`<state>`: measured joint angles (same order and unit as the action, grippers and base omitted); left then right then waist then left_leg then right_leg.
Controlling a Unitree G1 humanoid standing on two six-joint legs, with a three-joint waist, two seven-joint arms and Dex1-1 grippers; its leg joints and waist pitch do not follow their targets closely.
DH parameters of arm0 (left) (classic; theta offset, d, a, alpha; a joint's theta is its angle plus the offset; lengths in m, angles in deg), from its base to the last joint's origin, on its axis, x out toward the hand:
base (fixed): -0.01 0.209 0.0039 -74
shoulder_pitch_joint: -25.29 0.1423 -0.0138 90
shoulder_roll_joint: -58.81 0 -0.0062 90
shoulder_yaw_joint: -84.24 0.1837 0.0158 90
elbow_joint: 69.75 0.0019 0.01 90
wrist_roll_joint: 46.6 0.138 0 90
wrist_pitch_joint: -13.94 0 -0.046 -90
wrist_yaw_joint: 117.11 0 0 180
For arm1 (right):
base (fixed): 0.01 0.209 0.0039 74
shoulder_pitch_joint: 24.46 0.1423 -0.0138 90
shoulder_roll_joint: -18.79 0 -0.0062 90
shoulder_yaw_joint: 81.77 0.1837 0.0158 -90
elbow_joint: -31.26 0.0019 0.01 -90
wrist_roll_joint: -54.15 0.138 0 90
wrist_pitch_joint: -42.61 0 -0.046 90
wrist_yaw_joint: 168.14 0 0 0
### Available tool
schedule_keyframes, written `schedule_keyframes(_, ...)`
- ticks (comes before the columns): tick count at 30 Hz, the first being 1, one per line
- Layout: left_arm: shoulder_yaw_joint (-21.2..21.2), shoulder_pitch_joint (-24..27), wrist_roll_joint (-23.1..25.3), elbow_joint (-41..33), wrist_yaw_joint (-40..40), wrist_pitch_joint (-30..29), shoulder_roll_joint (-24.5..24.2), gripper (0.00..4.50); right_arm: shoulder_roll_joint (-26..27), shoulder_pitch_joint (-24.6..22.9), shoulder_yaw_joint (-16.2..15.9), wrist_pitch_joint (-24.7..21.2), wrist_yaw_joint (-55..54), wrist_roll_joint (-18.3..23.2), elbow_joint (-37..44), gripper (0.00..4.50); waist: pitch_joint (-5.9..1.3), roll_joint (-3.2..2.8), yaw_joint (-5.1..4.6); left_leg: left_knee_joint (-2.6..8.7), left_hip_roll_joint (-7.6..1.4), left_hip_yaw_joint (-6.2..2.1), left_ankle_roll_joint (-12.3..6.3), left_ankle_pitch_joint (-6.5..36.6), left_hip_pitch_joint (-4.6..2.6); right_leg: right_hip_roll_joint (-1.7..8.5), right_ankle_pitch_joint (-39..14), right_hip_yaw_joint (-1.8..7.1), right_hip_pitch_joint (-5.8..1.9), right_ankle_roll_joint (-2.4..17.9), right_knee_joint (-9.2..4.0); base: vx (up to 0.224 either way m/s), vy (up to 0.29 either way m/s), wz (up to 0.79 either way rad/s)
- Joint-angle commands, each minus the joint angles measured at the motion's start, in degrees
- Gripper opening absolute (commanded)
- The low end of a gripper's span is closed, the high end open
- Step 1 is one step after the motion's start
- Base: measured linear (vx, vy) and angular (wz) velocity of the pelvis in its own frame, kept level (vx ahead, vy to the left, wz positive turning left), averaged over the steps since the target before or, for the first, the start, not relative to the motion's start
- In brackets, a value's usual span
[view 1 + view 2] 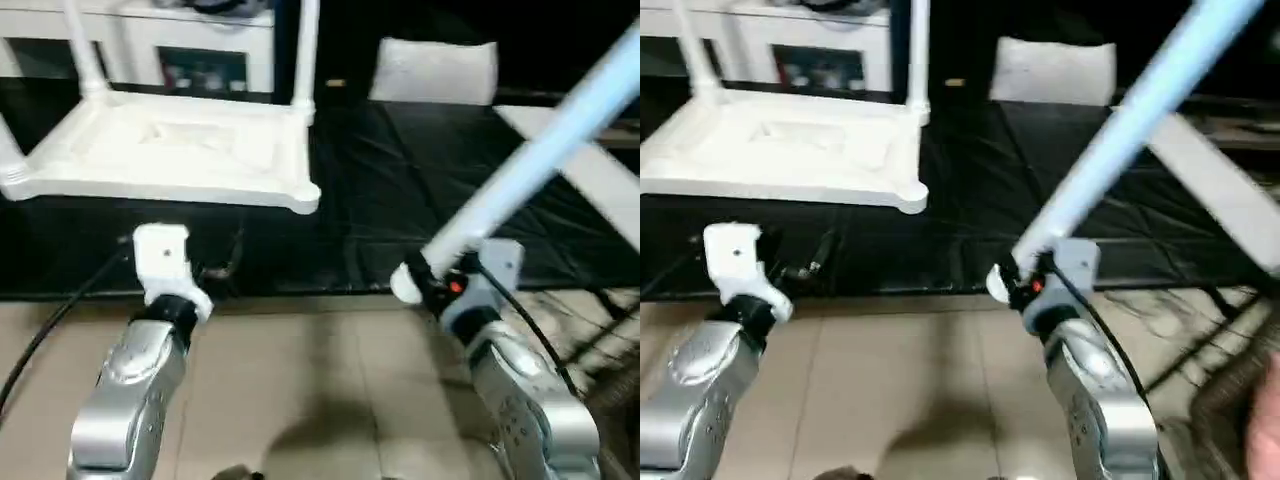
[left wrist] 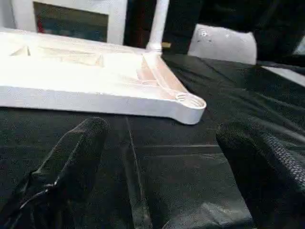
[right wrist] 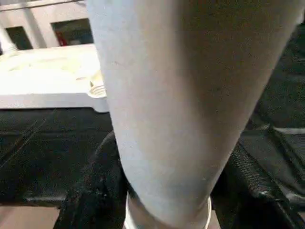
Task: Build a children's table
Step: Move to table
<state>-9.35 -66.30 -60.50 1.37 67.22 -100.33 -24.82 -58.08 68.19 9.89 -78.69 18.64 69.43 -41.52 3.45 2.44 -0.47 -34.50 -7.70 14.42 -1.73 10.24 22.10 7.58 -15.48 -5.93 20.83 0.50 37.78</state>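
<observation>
Right gripper (image 3: 162, 191) was clamped on a white leg (image 1: 540, 160) slanting toward 1 o'clock. Left gripper (image 2: 162, 157) sat spread wide, empty, tabletop (image 1: 160, 150) upside-down at 11 o'clock.

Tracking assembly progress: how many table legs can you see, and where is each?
4. Three stand in the upturned tabletop: far-left leg, far-right leg, near-left leg, mostly cropped. The fourth leg is gripped by the right gripper. The near-right socket is empty.
</observation>
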Motion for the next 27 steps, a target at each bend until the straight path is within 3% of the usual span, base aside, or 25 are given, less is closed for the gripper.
schedule_keyframes(1, 0.39, -0.01, 0.23, -0.12, -0.14, 0.61, 0.67, 4.19, -0.69, 0.38, 1.12, -0.61, -0.49, -0.13, -0.64, 1.91, -2.20, -1.79, 1.50, 14.34, -4.18, 0.65, 9.78, 45.28, 2.09, -3.14, -7.76, -1.88, -4.16, 1.40, 3.67, -0.070, -0.005, 0.12)
schedule_keyframes(2, 0.46, -0.18, 0.38, 0.14, -0.14, 0.72, 0.80, 4.19, -0.72, 0.19, 1.47, -0.64, -0.58, 0.44, -0.76, 1.91, -2.96, 1.04, 1.98, 6.14, -3.98, 0.21, 11.49, 31.63, -1.24, 4.99, -30.53, 4.66, 0.47, -0.20, -4.47, 0.000, 0.000, 0.00)
schedule_keyframes(3, 0.37, -0.47, 0.20, 0.22, -0.12, 0.63, 0.94, 4.19, -0.76, 0.10, 1.48, -0.70, -0.63, 0.59, -0.48, 1.91, -4.33, 0.39, 2.37, -10.20, -1.28, -9.83, 4.86, 9.81, 0.27, 14.84, -39.91, 12.79, 1.80, -0.72, -12.55, 0.000, 0.000, 0.00)
schedule_keyframes(4, 0.24, -0.64, -0.01, 0.31, -0.10, 0.59, 1.08, 4.19, -0.74, 0.09, 1.45, -0.75, -0.62, 0.63, -0.34, 1.91, -3.27, 1.58, 0.67, -12.54, -0.64, -13.27, 5.30, 6.86, 5.37, 13.89, -41.70, 10.38, -2.37, 2.15, -11.09, -0.008, 0.115, -0.15)
schedule_keyframes(5, -0.18, -0.94, -0.58, 0.63, 0.07, 0.59, 1.30, 4.19, -0.54, 0.04, 1.24, -0.77, -0.65, 0.60, -0.11, 1.91, -2.82, 0.18, 1.54, -11.67, -2.11, -14.01, 6.39, 7.93, 3.87, 14.08, -40.14, 9.61, -1.46, 5.05, -11.12, -0.021, 0.173, -0.13)
schedule_keyframes(6, -0.37, -1.19, -0.68, 1.17, 0.20, 0.66, 1.39, 4.19, -0.41, 0.14, 1.07, -0.76, -0.57, 0.32, -0.32, 1.91, -2.60, 0.20, 1.44, -6.94, -2.91, -13.47, 5.78, 12.30, 1.04, 9.09, -33.71, 7.07, -0.87, 9.25, -9.65, -0.021, 0.173, -0.13)
schedule_keyframes(7, -0.27, -1.24, -0.54, 1.28, 0.17, 0.67, 1.39, 4.19, -0.52, 0.11, 1.03, -0.81, -0.50, 0.25, -0.26, 1.91, -2.55, -0.64, 0.95, -3.75, -2.88, -12.91, 4.44, 14.91, 0.03, 5.83, -31.49, 5.30, -1.16, 10.91, -8.52, -0.133, 0.171, 0.12)
schedule_keyframes(8, -0.06, -1.36, -0.14, 1.76, 0.22, 0.81, 1.26, 4.19, -0.72, -0.07, 0.69, -0.91, -0.39, -0.10, -0.06, 1.91, -2.13, -2.91, -1.90, 2.41, -3.30, -13.41, 5.13, 33.90, -1.58, -2.18, -25.58, 1.79, 1.65, 7.32, -3.33, -0.128, 0.193, 0.08)
schedule_keyframes(9, -0.05, -1.48, -0.11, 1.99, -0.01, 0.63, 1.56, 4.19, -0.90, -0.18, 0.77, -1.00, -0.20, -0.07, -0.06, 1.91, -2.63, -4.56, -3.24, 5.87, -2.74, -14.44, 5.95, 39.65, -1.56, -4.09, -10.31, 0.28, 0.68, 4.90, 2.66, -0.128, 0.193, 0.08)
schedule_keyframes(10, -0.19, -1.44, 0.01, 2.13, -0.26, 0.82, 1.72, 4.19, -0.89, -0.29, 0.80, -0.99, -0.21, -0.10, -0.18, 1.91, -2.35, -4.26, -3.60, 7.42, -2.81, -14.43, 5.52, 39.84, -1.72, -4.48, -1.55, -0.48, 0.76, 2.34, 3.48, -0.072, 0.186, 0.00)
schedule_keyframes(11, -0.13, -1.47, 0.12, 2.16, -0.67, 0.44, 1.96, 4.19, -0.98, -0.27, 1.05, -1.15, -0.24, 0.04, -0.21, 1.91, -2.08, -4.57, -3.46, 7.87, -2.77, -14.39, 6.37, 40.71, -1.56, -4.09, 0.20, -0.65, 0.42, 1.75, 3.11, -0.062, 0.126, -0.05)
schedule_keyframes(13, 0.15, -1.57, 0.40, 2.10, -1.12, -0.26, 2.35, 4.19, -1.33, -0.08, 1.43, -1.75, -0.16, 0.46, -0.06, 1.91, -2.05, -2.81, -3.64, 8.15, -3.27, -14.43, 9.81, 44.52, -0.95, -1.88, -0.14, 0.48, -1.46, 1.17, 0.54, -0.062, 0.101, -0.05)
schedule_keyframes(14, 0.25, -1.55, 0.64, 2.03, -1.18, -0.19, 2.49, 4.19, -1.54, 0.00, 1.49, -2.00, -0.08, 0.65, 0.00, 1.91, -2.74, -1.07, -2.63, 6.10, -3.18, -13.85, 12.25, 42.06, -1.02, 1.89, -9.10, 3.45, -1.59, 1.92, -3.42, 0.000, 0.000, 0.00)
schedule_keyframes(15, 0.54, -1.53, 1.06, 1.85, -1.25, -0.94, 2.22, 4.19, -1.59, 0.24, 1.61, -2.68, 0.16, 1.25, -0.07, 1.91, -2.12, 0.45, -2.95, 1.90, -2.76, -12.36, 12.45, 39.59, -2.72, 4.85, -25.96, 5.45, 1.04, 3.67, -8.03, 0.000, 0.000, 0.00)
schedule_keyframes(16, 0.73, -1.49, 1.40, 1.78, -1.31, -1.16, 2.05, 4.19, -1.61, 0.36, 1.65, -3.04, 0.30, 1.53, -0.16, 1.91, -2.42, 0.23, -2.60, 0.63, -3.30, -12.88, 9.60, 29.79, -1.44, 7.43, -35.62, 6.44, -0.86, 4.06, -9.45, 0.000, 0.000, 0.00)
schedule_keyframes(17, 0.86, -1.51, 1.59, 1.82, -1.10, -0.55, 1.99, 4.19, -1.77, 0.58, 1.63, -3.54, 0.56, 1.66, -0.35, 1.91, -2.14, -0.02, -2.51, 0.70, -3.76, -13.02, 8.91, 27.34, -1.07, 7.44, -36.74, 6.45, -0.83, 4.10, -9.60, -0.054, 0.030, -0.17)
schedule_keyframes(18, 0.83, -1.39, 1.16, 1.42, -0.82, 0.00, 2.29, 4.19, -2.10, 0.80, 1.57, -3.79, 1.06, 1.69, -0.51, 1.91, -1.86, -0.29, -2.81, 2.51, -4.36, -13.18, 9.58, 29.35, -0.53, 5.27, -35.04, 5.37, -0.83, 3.58, -8.76, -0.054, 0.030, -0.17)
schedule_keyframes(19, 0.75, -1.31, 1.02, 1.33, -0.75, 0.13, 2.36, 4.19, -2.11, 0.81, 1.50, -3.73, 1.11, 1.63, -0.57, 1.91, -1.83, -0.66, -2.96, 3.34, -4.50, -13.26, 10.83, 32.22, -0.51, 4.13, -32.47, 4.93, -0.72, 3.31, -8.14, 0.000, 0.000, 0.00)
schedule_keyframes(20, 0.29, -0.92, 0.64, 0.88, -0.67, 0.27, 2.46, 4.19, -1.92, 0.70, 1.19, -3.12, 1.13, 1.43, -0.93, 1.91, -2.03, -1.59, -3.21, 4.68, -4.50, -13.53, 13.82, 37.15, -0.42, 2.67, -25.12, 4.42, -0.95, 3.09, -6.90, 0.000, 0.000, 0.00)
schedule_keyframes(21, 0.03, -0.74, 0.60, 0.64, -0.62, 0.22, 2.32, 4.19, -1.81, 0.58, 0.89, -2.87, 1.08, 1.26, -1.04, 1.91, -2.22, -1.23, -3.31, 5.20, -4.41, -13.45, 15.00, 37.74, -0.20, 2.33, -18.80, 4.43, -1.02, 3.29, -6.43, 0.000, 0.000, 0.00)
schedule_keyframes(22, -0.04, -0.73, 0.60, 0.50, -0.58, 0.10, 2.19, 4.19, -1.83, 0.57, 0.71, -2.90, 1.07, 1.15, -1.01, 1.91, -2.22, -1.27, -3.25, 5.14, -4.27, -13.08, 14.92, 38.29, -0.29, 2.77, -18.21, 4.62, -1.09, 3.30, -6.72, 0.000, 0.000, 0.00)
schedule_keyframes(24, -0.27, -0.90, -0.05, 0.05, 0.28, -0.49, 1.86, 4.19, -1.88, 0.65, 0.14, -3.47, 0.97, 0.96, -0.37, 1.91, -1.91, -1.12, -3.50, 4.31, -4.16, -12.69, 13.36, 42.82, -1.37, 3.58, -28.12, 4.56, -1.08, 3.05, -8.29, 0.000, 0.000, 0.00)
schedule_keyframes(25, -0.45, -1.39, -0.28, 0.35, 0.87, -0.52, 1.47, 4.19, -1.51, 0.93, -0.15, -4.07, 0.80, 1.30, 0.32, 1.91, -1.79, -1.42, -3.56, 4.02, -4.11, -12.64, 12.75, 44.24, -1.81, 3.65, -31.48, 4.30, -1.16, 2.86, -8.87, 0.000, 0.000, 0.00)
schedule_keyframes(26, -0.52, -1.60, -0.36, 0.60, 1.08, -0.43, 1.31, 4.19, -1.32, 1.00, -0.21, -4.16, 0.66, 1.39, 0.50, 1.91, -1.54, -1.27, -4.01, 3.58, -3.90, -12.31, 11.55, 46.60, -2.61, 3.19, -36.67, 3.43, -1.27, 2.14, -10.07, 0.000, 0.000, 0.00)
schedule_keyframes(27, -0.52, -1.84, -0.35, 0.87, 1.19, -0.41, 1.25, 4.19, -1.24, 1.04, -0.18, -4.04, 0.57, 1.38, 0.53, 1.91, -0.69, -2.15, -4.67, 4.85, -3.90, -11.82, 11.81, 53.12, -3.47, 1.14, -38.32, 0.84, -1.73, 1.33, -9.99, 0.000, 0.000, 0.00)
